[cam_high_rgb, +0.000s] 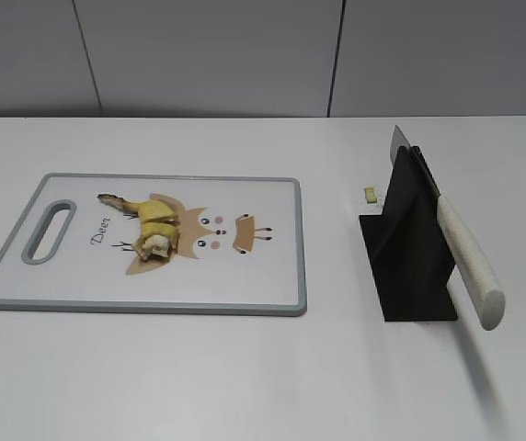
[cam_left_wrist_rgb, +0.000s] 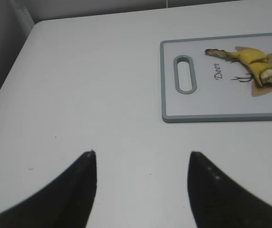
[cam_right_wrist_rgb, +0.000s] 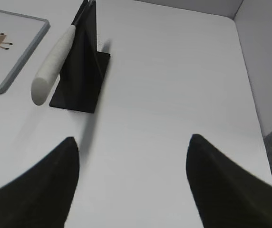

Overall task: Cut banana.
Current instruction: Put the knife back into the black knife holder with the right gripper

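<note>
The banana (cam_high_rgb: 149,225), a short yellow stub with a dark stem tip and pale cut end, lies on the white cutting board (cam_high_rgb: 263,276) over its deer print. It also shows in the left wrist view (cam_left_wrist_rgb: 255,64). A knife (cam_high_rgb: 465,257) with a white handle rests in a black stand (cam_high_rgb: 410,266); both show in the right wrist view, knife (cam_right_wrist_rgb: 53,61), stand (cam_right_wrist_rgb: 86,66). My left gripper (cam_left_wrist_rgb: 141,154) is open and empty over bare table, left of the board. My right gripper (cam_right_wrist_rgb: 132,138) is open and empty, near the stand. Neither gripper shows in the exterior view.
A tiny pale crumb (cam_high_rgb: 371,194) lies on the table just left of the stand. The cutting board has a grey rim and a handle slot (cam_left_wrist_rgb: 185,74). The table's right edge (cam_right_wrist_rgb: 250,71) and left edge (cam_left_wrist_rgb: 12,61) show in the wrist views.
</note>
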You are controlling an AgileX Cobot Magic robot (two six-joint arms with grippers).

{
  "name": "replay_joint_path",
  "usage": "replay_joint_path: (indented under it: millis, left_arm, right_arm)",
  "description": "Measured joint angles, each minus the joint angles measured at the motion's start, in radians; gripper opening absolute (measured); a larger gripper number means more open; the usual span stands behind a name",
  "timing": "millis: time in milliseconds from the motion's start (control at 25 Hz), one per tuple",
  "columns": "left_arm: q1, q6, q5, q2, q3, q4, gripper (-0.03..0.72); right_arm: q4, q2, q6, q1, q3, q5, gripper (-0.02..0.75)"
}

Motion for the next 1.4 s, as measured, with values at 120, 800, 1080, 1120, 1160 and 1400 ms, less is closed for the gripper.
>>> replay_joint_path:
  millis: [120,800,1080,1120,1160,1400]
  left_arm:
    - [0.0,0.0,0.0,0.0,0.0,0.0,0.579]
    - [0.0,0.0,0.0,0.0,0.0,0.0,0.569]
    - [0.0,0.0,0.0,0.0,0.0,0.0,0.558]
    - [0.0,0.0,0.0,0.0,0.0,0.0,0.558]
    - [0.0,0.0,0.0,0.0,0.0,0.0,0.556]
    - [0.0,0.0,0.0,0.0,0.0,0.0,0.55]
  right_arm:
    - [0.0,0.0,0.0,-0.024,0.0,0.0,0.545]
    - [0.0,0.0,0.0,-0.027,0.0,0.0,0.545]
    - [0.0,0.0,0.0,-0.027,0.0,0.0,0.545]
    - [0.0,0.0,0.0,-0.027,0.0,0.0,0.545]
    - [0.0,0.0,0.0,-0.027,0.0,0.0,0.545]
    - [0.0,0.0,0.0,-0.027,0.0,0.0,0.545]
